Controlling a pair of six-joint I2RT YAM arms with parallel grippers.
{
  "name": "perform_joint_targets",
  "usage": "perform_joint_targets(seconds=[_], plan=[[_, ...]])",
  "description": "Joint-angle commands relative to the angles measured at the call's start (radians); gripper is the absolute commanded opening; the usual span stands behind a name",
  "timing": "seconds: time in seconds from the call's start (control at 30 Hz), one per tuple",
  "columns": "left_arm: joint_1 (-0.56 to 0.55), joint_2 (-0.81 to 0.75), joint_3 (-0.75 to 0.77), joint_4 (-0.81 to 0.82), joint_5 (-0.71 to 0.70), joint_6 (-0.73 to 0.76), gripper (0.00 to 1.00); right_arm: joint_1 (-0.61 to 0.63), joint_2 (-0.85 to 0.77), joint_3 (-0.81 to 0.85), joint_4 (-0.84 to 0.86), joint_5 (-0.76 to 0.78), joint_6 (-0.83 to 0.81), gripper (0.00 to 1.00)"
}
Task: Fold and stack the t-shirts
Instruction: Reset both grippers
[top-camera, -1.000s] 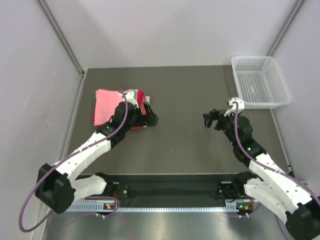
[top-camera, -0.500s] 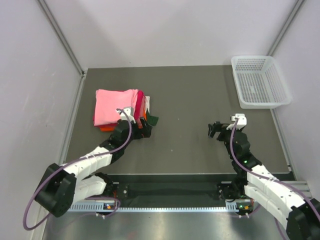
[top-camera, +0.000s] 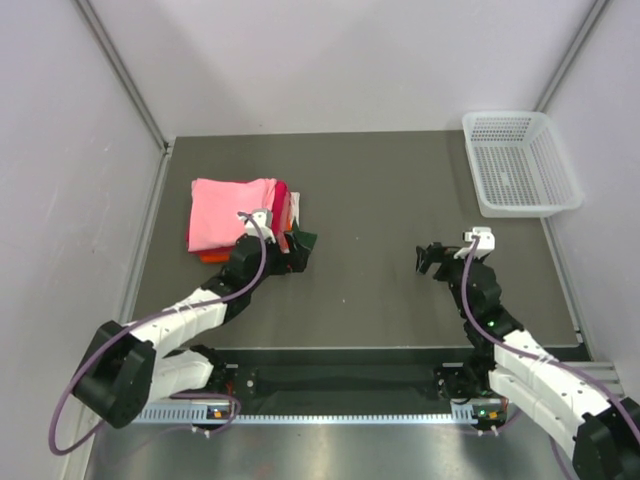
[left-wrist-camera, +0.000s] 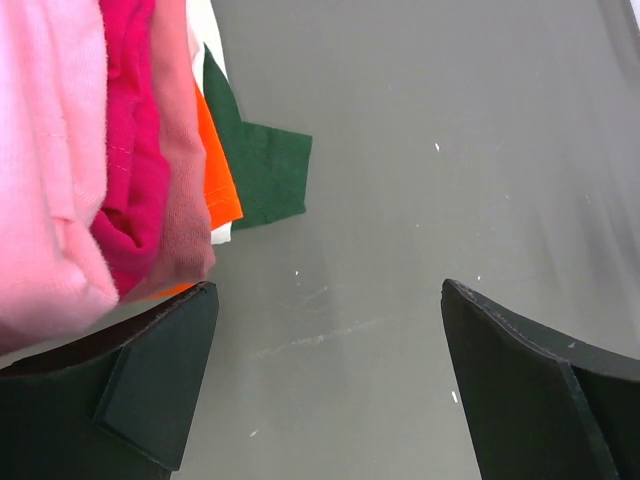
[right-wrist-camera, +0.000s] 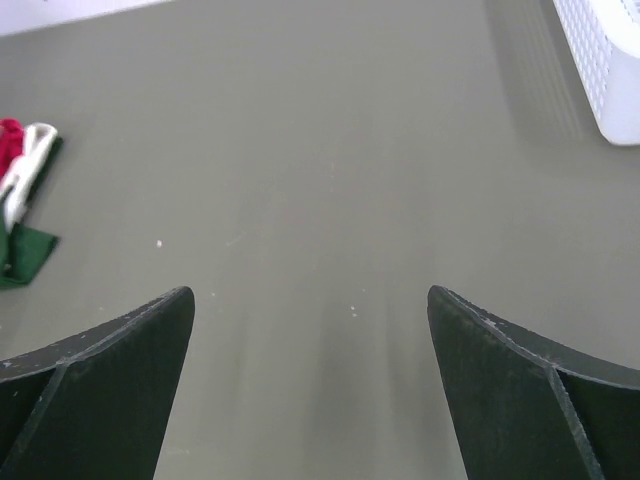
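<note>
A stack of folded t-shirts sits at the table's left. The salmon-pink shirt lies on top, with magenta-red, orange and dark green edges showing under it. The left wrist view shows the same layers: pink, magenta, orange, green. My left gripper is open and empty at the stack's near right corner, its left finger right beside the stack. My right gripper is open and empty over bare table, far from the stack.
A white mesh basket stands at the back right; its corner shows in the right wrist view. Grey walls enclose the dark table on three sides.
My left gripper came down, still open, at the near right corner of the stack. My right arm pulled back toward its base and has been still for the last half second.
</note>
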Motion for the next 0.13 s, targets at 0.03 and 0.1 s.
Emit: perform_joint_targets(seconds=[0.03, 0.1], plan=[[0.003, -0.016, 0.032, 0.05, 0.013, 0.026, 0.97, -0.009, -0.057, -0.004, 0.092, -0.032, 0.002, 1.0], [0.003, -0.021, 0.029, 0.05, 0.001, 0.028, 0.97, -0.008, -0.071, -0.012, 0.088, -0.027, -0.002, 1.0]])
